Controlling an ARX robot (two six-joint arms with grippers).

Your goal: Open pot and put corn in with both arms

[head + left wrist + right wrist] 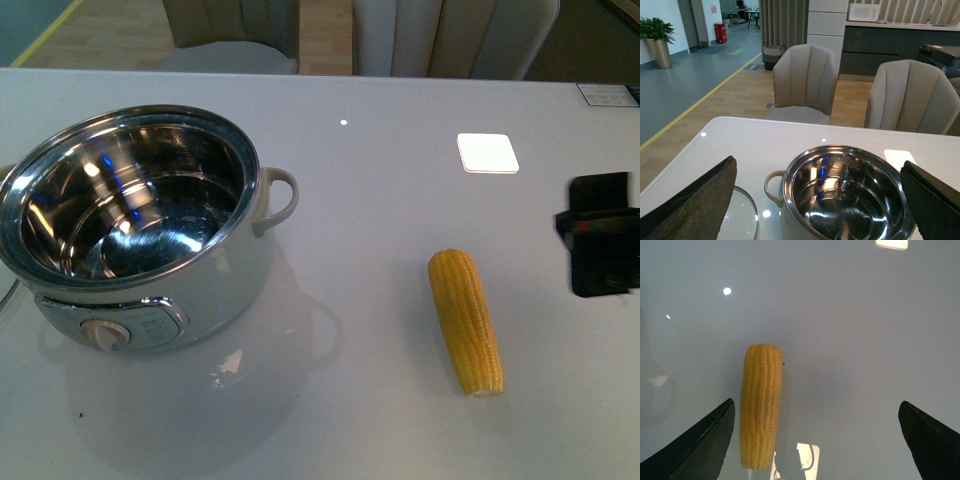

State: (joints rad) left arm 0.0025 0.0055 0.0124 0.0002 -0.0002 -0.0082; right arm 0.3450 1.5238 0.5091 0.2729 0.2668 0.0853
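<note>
Glossy white table (400, 200) fills the scene, smooth enough to mirror ceiling lights, with two ribbed, padded beige chairs (805, 75) behind it on a wood floor. At the table's left stands the pot (235, 265), round and white-walled, uncovered. Its polished steel bowl (130, 200) is bare inside and full of reflections. A loop handle (283, 195) curves off its side and a round dial (105, 333) sits on the front panel. A clear glass lid (742, 215) lies flat on the table just beside the pot. The corn (466, 320) lies well to the pot's right, a tapered yellow cob with neat kernel rows.

The left gripper (817, 161) hangs back from the pot, its matte black fingers spread wide and holding nothing. The right gripper (816, 402) hovers over the corn, jaws likewise wide, the cob nearer one finger and touching neither.
</note>
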